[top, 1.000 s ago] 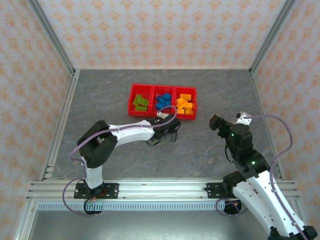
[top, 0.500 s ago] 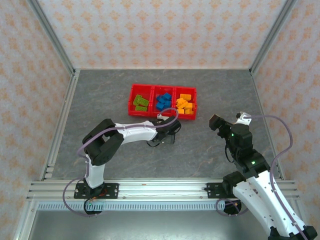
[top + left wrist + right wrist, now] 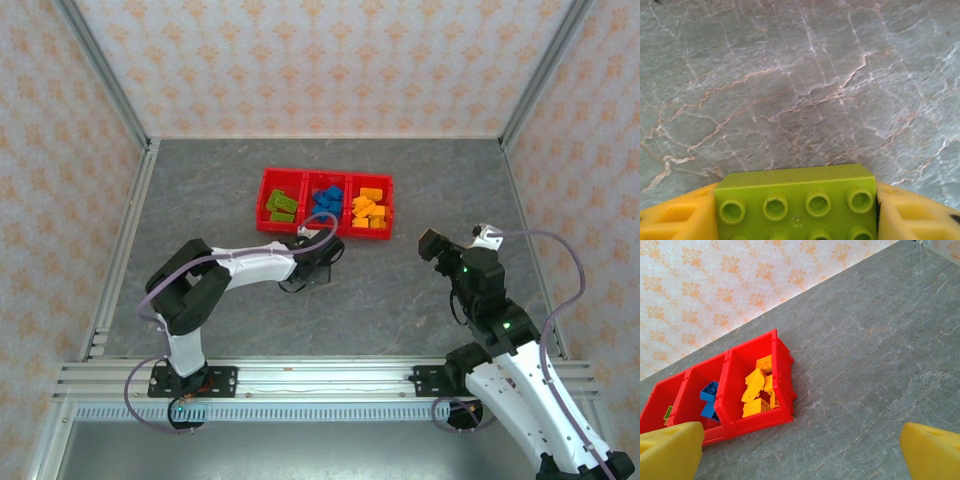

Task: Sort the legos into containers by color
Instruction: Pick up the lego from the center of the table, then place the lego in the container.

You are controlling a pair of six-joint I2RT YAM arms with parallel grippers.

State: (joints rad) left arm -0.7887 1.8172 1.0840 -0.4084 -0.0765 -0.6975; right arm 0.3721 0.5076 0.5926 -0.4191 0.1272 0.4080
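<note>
The right gripper (image 3: pixel 801 450) stands wide open and empty, well to the right. The left gripper (image 3: pixel 796 220) presses its yellow pads on both ends of a lime green brick (image 3: pixel 796 187), low over the grey table (image 3: pixel 420 290). We judge this the pickup step. Next we lift, clear the near wall of the red tray (image 3: pixel 263 200) just beyond, and release among the green bricks (image 3: pixel 282 208) in its left compartment.

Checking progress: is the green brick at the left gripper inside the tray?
Out: the left gripper holds the green brick over bare table.
</note>
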